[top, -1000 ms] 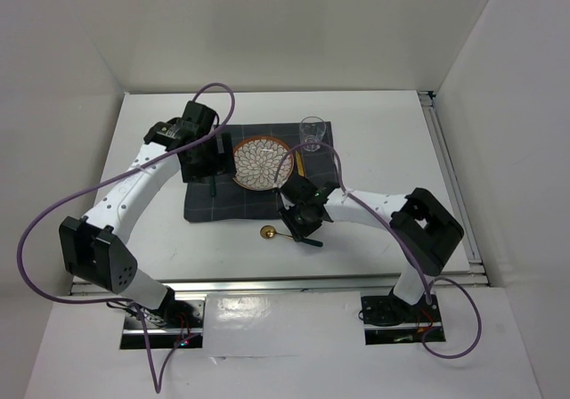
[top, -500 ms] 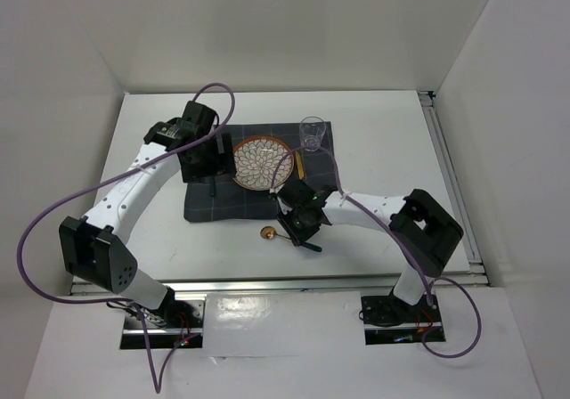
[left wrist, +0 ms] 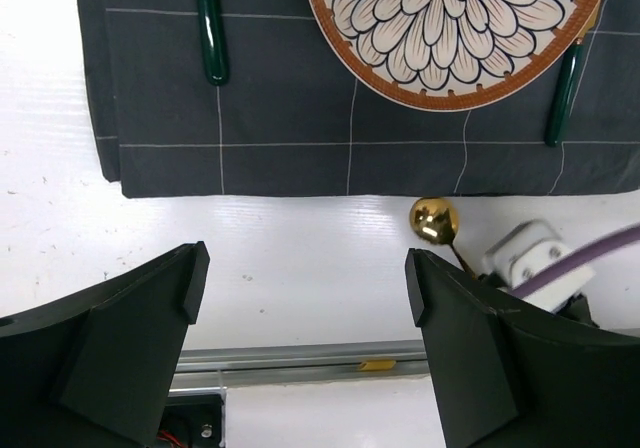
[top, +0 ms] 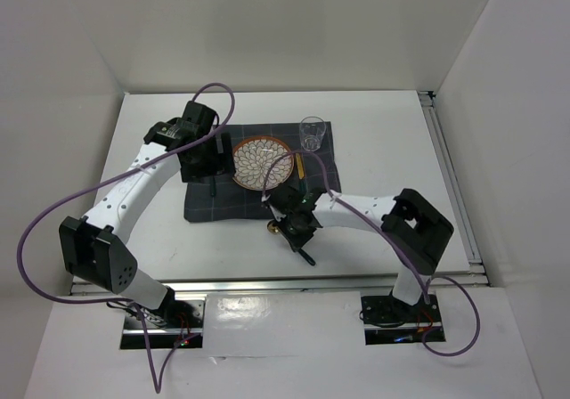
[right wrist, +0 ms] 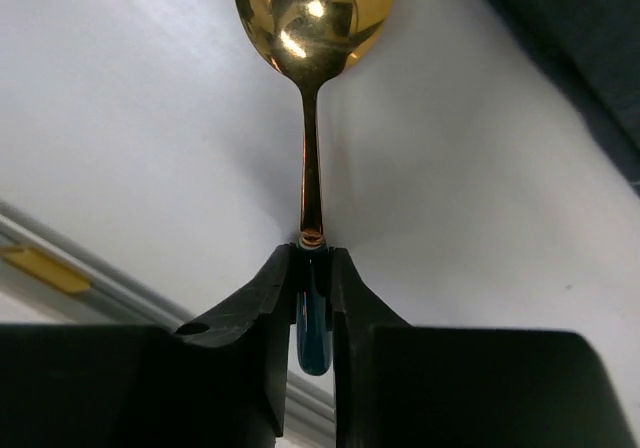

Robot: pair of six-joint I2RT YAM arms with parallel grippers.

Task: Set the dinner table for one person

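**A:** Start with the counter [top: 383, 150].

**B:** Plain white, flat, rectangular. Fills the middle of the top view, far bigger than anything on it. Carries a dark gridded cloth [top: 203, 205] left of centre, with a flower-patterned plate [top: 263, 163] on it and a clear glass [top: 311, 132] at its upper right corner.

**A:** And off the cloth?

**B:** Gold spoon [right wrist: 312, 18] over bare white just below the cloth's lower edge. Cannot tell whether lifted or resting. Right gripper [right wrist: 312, 268] clenched on its dark green handle. Left gripper [left wrist: 305, 278] spread wide, grasping nothing, above the cloth's left part.

**A:** Name the risks.

**B:** Could swing or slip, being pinched only where handle meets stem, with the bowl far out. Could also catch the cloth's edge if carried low, dragging plate and glass, or nudge the green-handled cutlery [left wrist: 210, 28] beside the plate.
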